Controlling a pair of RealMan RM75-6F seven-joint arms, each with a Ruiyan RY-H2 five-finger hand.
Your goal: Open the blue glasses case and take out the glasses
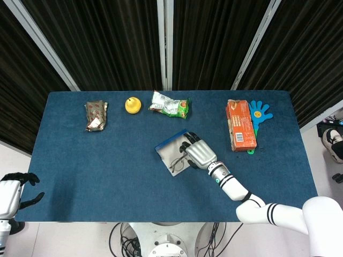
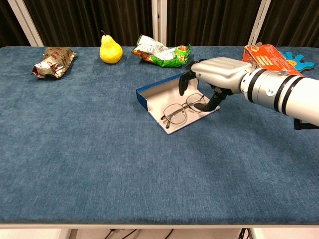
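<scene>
The blue glasses case lies open mid-table, its pale lining facing up, also visible in the head view. Thin wire-framed glasses rest on the lining, seen from above as well. My right hand hovers over the case's right end, fingers apart and curved downward. Its thumb reaches to the glasses' right end, and I cannot tell whether it touches them. The same hand appears in the head view. My left hand hangs off the table's near-left corner, holding nothing.
Along the far edge sit a foil snack pack, a yellow pear and a green chip bag. An orange box and a blue hand-shaped toy lie at the far right.
</scene>
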